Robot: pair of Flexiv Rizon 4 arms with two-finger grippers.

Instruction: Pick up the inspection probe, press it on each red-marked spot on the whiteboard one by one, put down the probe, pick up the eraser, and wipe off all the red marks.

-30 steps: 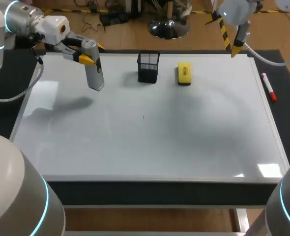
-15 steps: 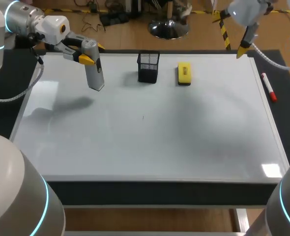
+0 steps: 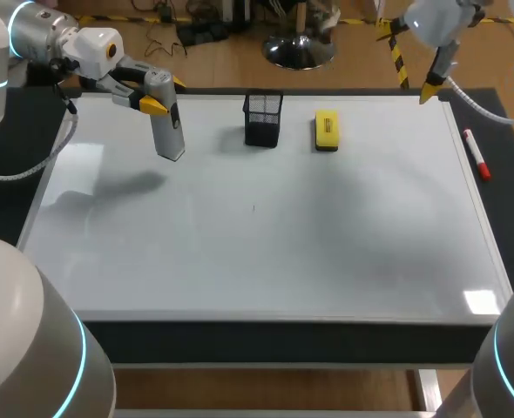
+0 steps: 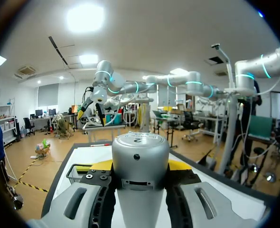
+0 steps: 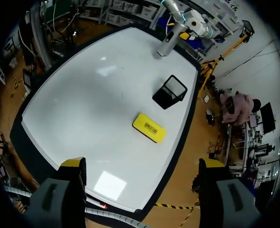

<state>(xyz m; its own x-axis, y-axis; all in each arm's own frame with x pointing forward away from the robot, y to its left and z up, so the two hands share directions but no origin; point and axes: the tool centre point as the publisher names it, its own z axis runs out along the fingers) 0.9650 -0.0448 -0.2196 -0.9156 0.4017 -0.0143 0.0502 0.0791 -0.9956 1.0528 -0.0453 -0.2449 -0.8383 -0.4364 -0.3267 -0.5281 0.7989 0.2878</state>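
Note:
My left gripper (image 3: 155, 97) hangs above the whiteboard's (image 3: 327, 244) far left part, shut on the grey inspection probe (image 3: 167, 131), which points down and stays clear of the board. In the left wrist view the probe (image 4: 140, 159) fills the gap between the fingers of that gripper (image 4: 140, 190). The yellow eraser (image 3: 327, 131) lies at the board's far edge; the right wrist view shows the eraser (image 5: 149, 127) below my right gripper (image 5: 142, 164). That gripper (image 3: 431, 87) is open and empty, high over the far right corner. I see no red marks on the board.
A black mesh basket (image 3: 263, 119) stands at the far edge between the probe and the eraser. A red marker (image 3: 476, 154) lies on the black mat to the right of the board. One tiny dark speck (image 3: 253, 207) sits near the board's middle.
My right gripper has shifted slightly to the right near the far right corner. The left arm and probe have not moved.

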